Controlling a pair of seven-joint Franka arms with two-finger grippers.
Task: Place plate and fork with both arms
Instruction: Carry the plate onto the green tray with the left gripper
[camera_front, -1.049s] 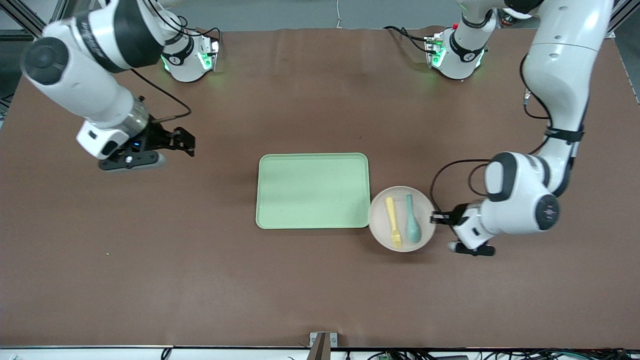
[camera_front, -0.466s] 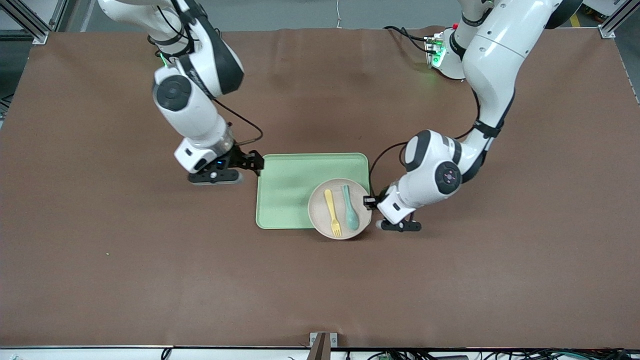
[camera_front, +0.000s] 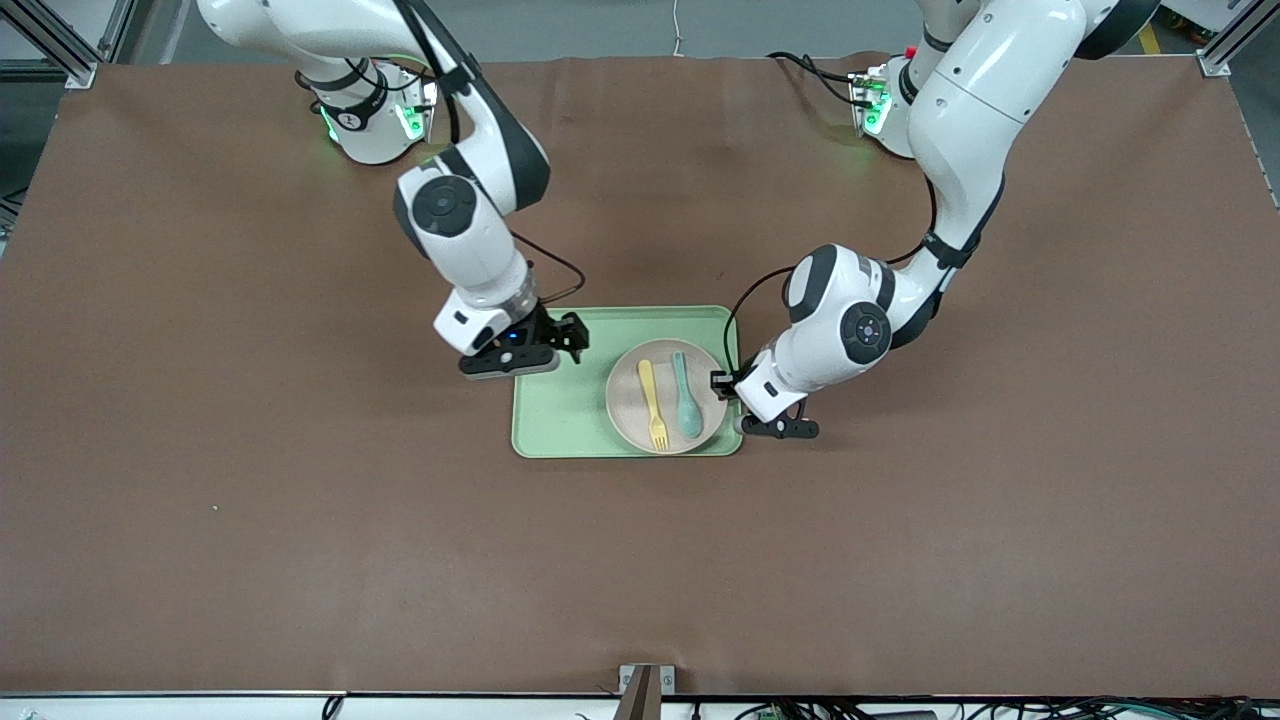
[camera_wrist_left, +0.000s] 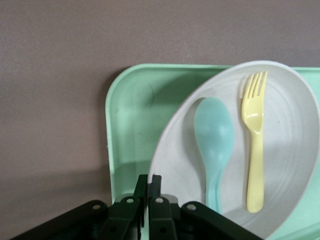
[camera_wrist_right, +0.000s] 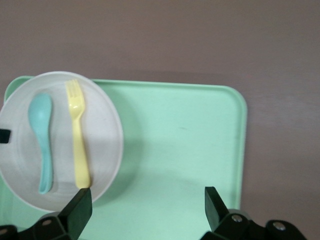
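Left gripper (camera_front: 722, 383) pinches plate (camera_front: 628, 415) rim at tray (camera_front: 560, 425) centre-right; right gripper (camera_front: 570, 337) hovers wide upper-left; abrupt release could scatter fork (camera_front: 650, 395) and spoon (camera_front: 683, 395).

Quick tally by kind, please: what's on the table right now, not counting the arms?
Tray: 1, light green
Plate: 1, beige, on the tray, its rim held by the left gripper
Fork: 1, yellow, on the plate
Spoon: 1, teal, on the plate
Total: 4
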